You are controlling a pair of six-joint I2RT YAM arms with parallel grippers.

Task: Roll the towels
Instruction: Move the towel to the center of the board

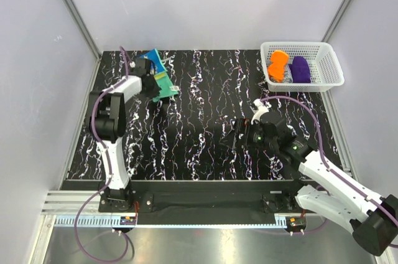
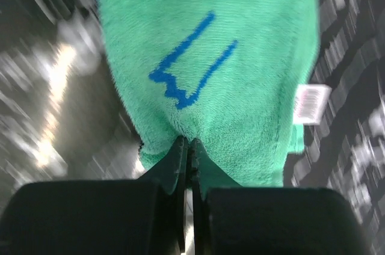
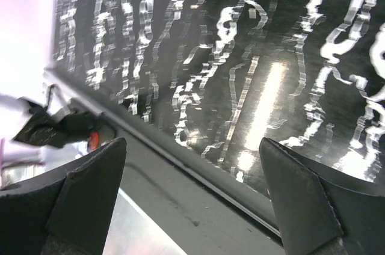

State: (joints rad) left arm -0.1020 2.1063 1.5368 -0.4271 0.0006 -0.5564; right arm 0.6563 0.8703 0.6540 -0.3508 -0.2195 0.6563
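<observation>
The left arm stretches forward, its left gripper (image 2: 187, 147) clamped tight on the near edge of the green towel (image 2: 210, 74), which spreads ahead of it. The right gripper (image 3: 191, 147) hangs wide open, empty.

Black table (image 1: 199, 152), veined white like marble, fills the middle. Plain white walls (image 1: 205, 2) close in on 3 sides, 2 metal posts (image 1: 74, 9) slanting at the back corners. Near edge: a ribbed rail (image 1: 205, 219), then a shiny steel sheet (image 1: 205, 245). Glare (image 3: 264, 104) streaks the tabletop.
</observation>
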